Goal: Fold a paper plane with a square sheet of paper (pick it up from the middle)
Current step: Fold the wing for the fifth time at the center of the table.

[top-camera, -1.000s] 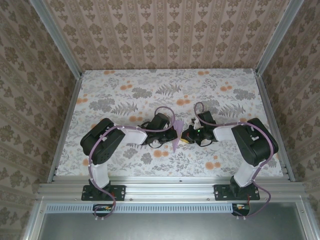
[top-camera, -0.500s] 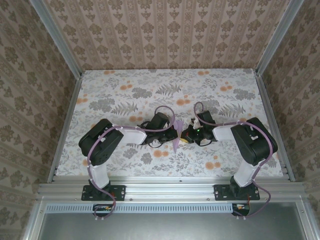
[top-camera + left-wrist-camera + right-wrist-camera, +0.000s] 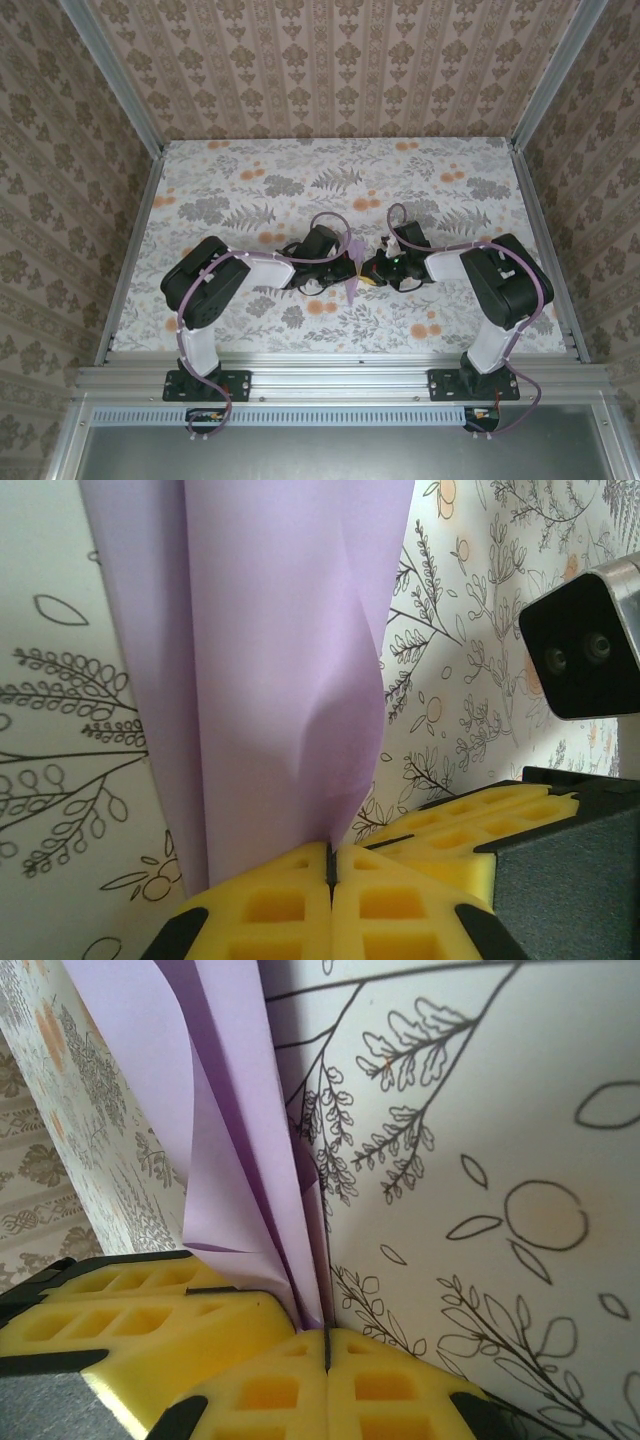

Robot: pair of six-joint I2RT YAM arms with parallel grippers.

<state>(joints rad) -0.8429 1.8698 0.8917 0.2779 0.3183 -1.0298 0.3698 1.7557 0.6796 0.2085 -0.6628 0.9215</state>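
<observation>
The square sheet of paper is folded into a slim, pointed lavender paper plane (image 3: 352, 272) that stands on edge above the table's middle, its tip toward the near edge. From the left, my left gripper (image 3: 344, 264) is shut on it. In the left wrist view the yellow pads (image 3: 290, 905) meet with the paper (image 3: 280, 660) pinched in the seam. From the right, my right gripper (image 3: 371, 270) is shut on the same paper (image 3: 235, 1130), whose layers fan out above its shut pads (image 3: 380, 1390). The two grippers nearly touch.
The table (image 3: 250, 180) has a grey-and-orange floral top, with patterned walls at the back and sides. The right arm's yellow finger (image 3: 480, 825) and its wrist camera (image 3: 585, 655) crowd the left wrist view. The left arm's finger (image 3: 130, 1310) sits close in the right wrist view.
</observation>
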